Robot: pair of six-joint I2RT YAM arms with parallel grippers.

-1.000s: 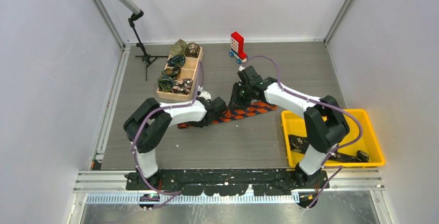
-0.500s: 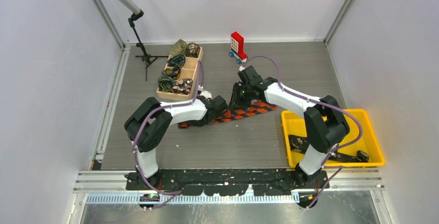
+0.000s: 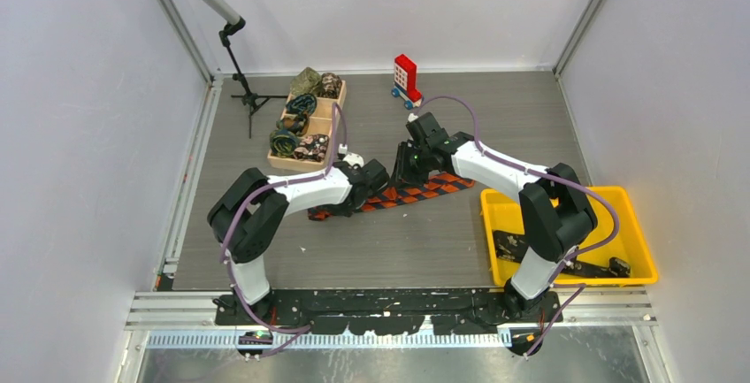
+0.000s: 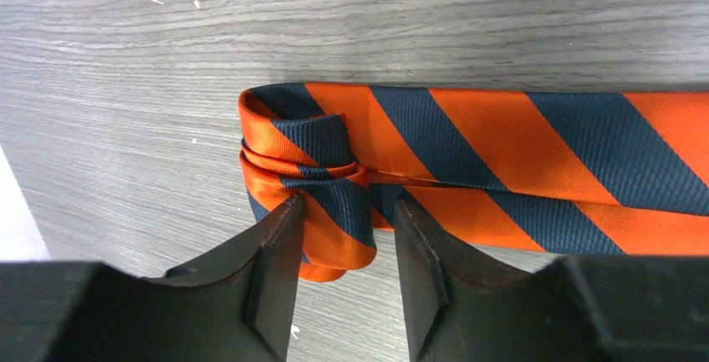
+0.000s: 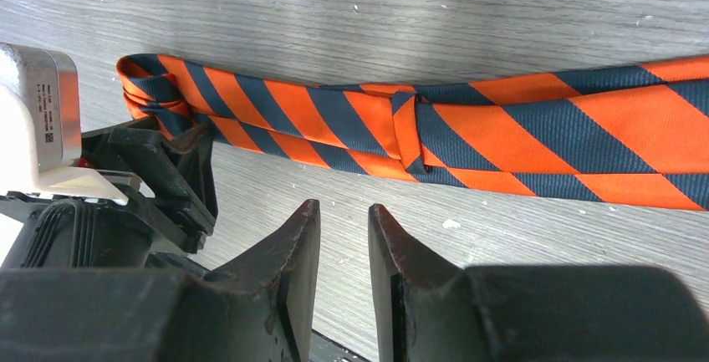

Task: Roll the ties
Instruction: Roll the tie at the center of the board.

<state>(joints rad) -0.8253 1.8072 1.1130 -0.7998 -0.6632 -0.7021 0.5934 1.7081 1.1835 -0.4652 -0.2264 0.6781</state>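
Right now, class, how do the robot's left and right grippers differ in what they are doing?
The left gripper is opening around the folded end of the orange-and-navy tie; the right gripper holds nothing, its fingers beside the tie. The left's jaws sit wider, the right's nearly together. Both are low over the table.

So I count one orange striped tie [image 3: 416, 194] on the table, two robot arms, one wooden tray [image 3: 334, 122], one yellow bin [image 3: 566, 195], one toy block [image 3: 405, 73].
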